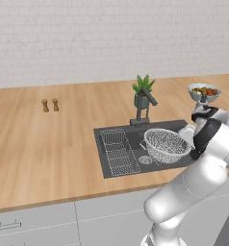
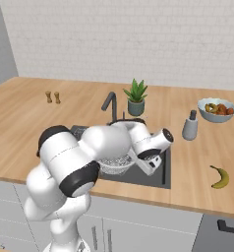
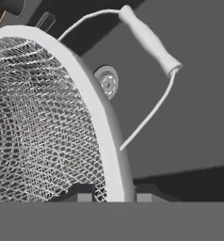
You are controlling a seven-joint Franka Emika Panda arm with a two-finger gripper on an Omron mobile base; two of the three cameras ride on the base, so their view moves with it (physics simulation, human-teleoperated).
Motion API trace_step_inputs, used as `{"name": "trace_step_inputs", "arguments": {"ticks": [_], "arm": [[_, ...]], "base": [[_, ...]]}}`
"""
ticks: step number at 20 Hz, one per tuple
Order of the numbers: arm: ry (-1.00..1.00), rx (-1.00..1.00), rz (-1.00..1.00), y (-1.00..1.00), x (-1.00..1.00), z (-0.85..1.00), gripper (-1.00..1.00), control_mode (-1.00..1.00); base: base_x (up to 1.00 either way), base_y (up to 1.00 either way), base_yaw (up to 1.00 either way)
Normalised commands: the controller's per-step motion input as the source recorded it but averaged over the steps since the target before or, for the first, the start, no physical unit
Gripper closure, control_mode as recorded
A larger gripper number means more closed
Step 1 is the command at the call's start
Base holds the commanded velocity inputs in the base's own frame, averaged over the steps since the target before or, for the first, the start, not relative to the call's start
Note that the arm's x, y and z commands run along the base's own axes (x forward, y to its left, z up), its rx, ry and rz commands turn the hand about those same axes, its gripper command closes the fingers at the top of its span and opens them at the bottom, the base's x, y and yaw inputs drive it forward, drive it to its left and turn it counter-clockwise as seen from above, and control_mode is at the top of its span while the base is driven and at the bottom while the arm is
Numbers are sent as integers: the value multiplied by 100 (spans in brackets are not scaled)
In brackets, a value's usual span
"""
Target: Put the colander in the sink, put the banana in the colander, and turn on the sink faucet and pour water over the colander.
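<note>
Closest to my hand camera is the colander [image 3: 43, 117], its metal rim running between the two jaws [image 3: 115, 192], which sit either side of it and grip it. I see its wire side handle [image 3: 149, 33] arching out over the dark basin floor, with the round silver drain [image 3: 107, 82] behind the rim.

Largest of all is the wooden bench [image 1: 49, 144], with the sink [image 1: 117, 166] set near its front edge. From the left base view the colander sits tilted in the right part of the basin, beside the wire rack [image 1: 117, 151] on the left part. At the back edge of the sink stands the sink faucet [image 1: 144, 108], and just behind it a potted plant [image 1: 143, 91].

On the right base view I see the fruit bowl [image 2: 217, 109] toward the bench's back right, a grey dispenser bottle [image 2: 190, 126] near it, and the banana [image 2: 220, 177] lying by the front edge, well apart from the sink. Two small shakers [image 1: 50, 105] stand far left.
</note>
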Motion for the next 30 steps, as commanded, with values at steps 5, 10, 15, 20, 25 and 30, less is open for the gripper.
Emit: {"name": "trace_step_inputs", "arguments": {"ticks": [5, 10, 15, 20, 25, 30], "arm": [[0, 0, 3, 24, 26, -21, 100, -100], [0, 0, 1, 7, 22, -36, 100, -100], [0, 0, 0, -14, 9, -38, 100, -100], [0, 5, 0, -50, 10, -8, 100, -100], [-1, 3, 0, -48, 5, 0, 100, -100], [-10, 0, 0, -9, 0, -12, 100, -100]], "base": [[0, 0, 0], [0, 0, 0], [0, 0, 0], [0, 0, 0], [0, 0, 0], [0, 0, 0]]}}
